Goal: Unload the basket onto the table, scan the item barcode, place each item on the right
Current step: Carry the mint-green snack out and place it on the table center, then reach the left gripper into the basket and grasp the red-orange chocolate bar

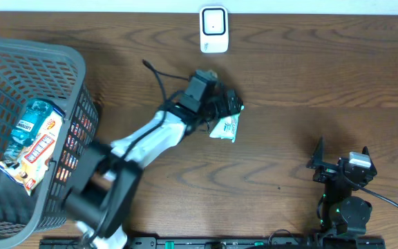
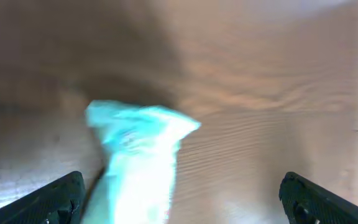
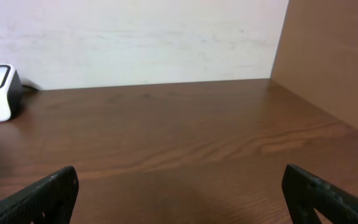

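The left end effector (image 1: 230, 107) is reaching out over the middle of the table (image 1: 309, 83) with its 2 fingers (image 2: 58, 199) standing wide apart and clamping nothing. The item, a small white and green packet (image 1: 225, 128), is lying on the table just under and slightly to the side of that end effector. In the left wrist view it is showing as a blurred pale shape between the fingers, nearer one than the other, and no finger is pressing on it.

The scanner (image 1: 213, 29) is sitting ahead of the left end effector, well apart from it, at the far edge of the table. The packet is not resting in front of the scanner's face, and no barcode is showing clearly in any view.

The right end effector (image 1: 342, 158) is waiting off to the side, far from the packet, with its fingers likewise spread and nothing between them. The basket (image 1: 61, 52) is standing back beside the left arm's base, holding at least 1 more snack bag (image 1: 36, 142).

Judging by this layout, 1 item is out of the basket and lying loose. Whether it is already scanned is not something these views are settling. If it is not, a fresh grasp and a presentation to the scanner are remaining.
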You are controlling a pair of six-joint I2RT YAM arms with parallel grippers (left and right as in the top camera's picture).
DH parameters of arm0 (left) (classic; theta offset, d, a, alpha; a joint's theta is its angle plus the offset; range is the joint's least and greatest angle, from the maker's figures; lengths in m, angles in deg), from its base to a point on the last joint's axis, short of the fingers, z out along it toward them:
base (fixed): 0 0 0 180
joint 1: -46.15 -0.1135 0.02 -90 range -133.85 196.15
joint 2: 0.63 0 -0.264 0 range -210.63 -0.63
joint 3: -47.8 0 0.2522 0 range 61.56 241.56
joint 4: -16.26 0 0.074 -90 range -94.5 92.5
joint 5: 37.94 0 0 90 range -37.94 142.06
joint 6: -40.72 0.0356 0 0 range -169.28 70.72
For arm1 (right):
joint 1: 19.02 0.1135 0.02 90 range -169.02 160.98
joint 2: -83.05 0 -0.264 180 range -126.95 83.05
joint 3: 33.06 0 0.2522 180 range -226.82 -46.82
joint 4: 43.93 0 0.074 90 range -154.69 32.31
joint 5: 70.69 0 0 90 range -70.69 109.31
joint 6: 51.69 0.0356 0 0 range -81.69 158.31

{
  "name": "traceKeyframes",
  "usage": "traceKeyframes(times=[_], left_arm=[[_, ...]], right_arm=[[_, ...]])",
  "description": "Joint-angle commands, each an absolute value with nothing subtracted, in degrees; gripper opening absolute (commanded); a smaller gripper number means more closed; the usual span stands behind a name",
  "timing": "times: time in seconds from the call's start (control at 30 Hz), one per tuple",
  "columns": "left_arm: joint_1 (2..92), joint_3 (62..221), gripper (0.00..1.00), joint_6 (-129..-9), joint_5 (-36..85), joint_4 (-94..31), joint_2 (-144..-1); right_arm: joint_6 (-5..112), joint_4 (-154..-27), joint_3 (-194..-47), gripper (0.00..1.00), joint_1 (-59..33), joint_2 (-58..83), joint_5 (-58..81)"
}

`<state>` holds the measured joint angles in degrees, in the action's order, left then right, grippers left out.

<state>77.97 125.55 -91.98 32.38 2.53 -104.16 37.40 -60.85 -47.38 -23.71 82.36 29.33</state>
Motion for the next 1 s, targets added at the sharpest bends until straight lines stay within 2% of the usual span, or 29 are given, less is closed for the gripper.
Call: traceKeyframes(times=[0.0, 0.2, 0.4, 0.5, 0.63, 0.73, 0.83, 0.97], left_arm=[[75.69, 125.76, 0.99, -85.49, 31.52, 2.68, -93.38], [68.59, 125.92, 0.99, -77.27, 31.59, 2.55, -74.26], [57.22, 125.92, 0.99, -66.28, 31.83, 2.22, -59.64], [49.77, 125.92, 0.99, -64.42, 39.22, -1.71, -54.35], [40.42, 125.92, 0.99, -73.53, 59.37, -16.07, -50.32], [34.6, 125.9, 0.99, -88.18, 72.94, -31.22, -50.11], [29.64, 125.81, 0.99, -101.2, 77.47, -44.46, -52.31], [25.16, 125.52, 0.99, -106.03, 77.45, -51.37, -57.69]], right_arm=[[36.49, -60.89, -47.14, 0.99, -23.86, 82.6, 29.26], [36.51, -60.89, -47.14, 0.99, -23.86, 82.6, 29.26], [36.49, -60.89, -47.14, 0.99, -23.86, 82.6, 29.26], [36.49, -60.89, -47.14, 0.99, -23.86, 82.6, 29.26], [36.49, -60.89, -47.14, 0.99, -23.86, 82.6, 29.26], [36.51, -60.89, -47.14, 0.99, -23.86, 82.6, 29.26], [36.51, -60.89, -47.14, 0.99, -23.86, 82.6, 29.26], [36.51, -60.89, -47.14, 0.99, -23.86, 82.6, 29.26]])
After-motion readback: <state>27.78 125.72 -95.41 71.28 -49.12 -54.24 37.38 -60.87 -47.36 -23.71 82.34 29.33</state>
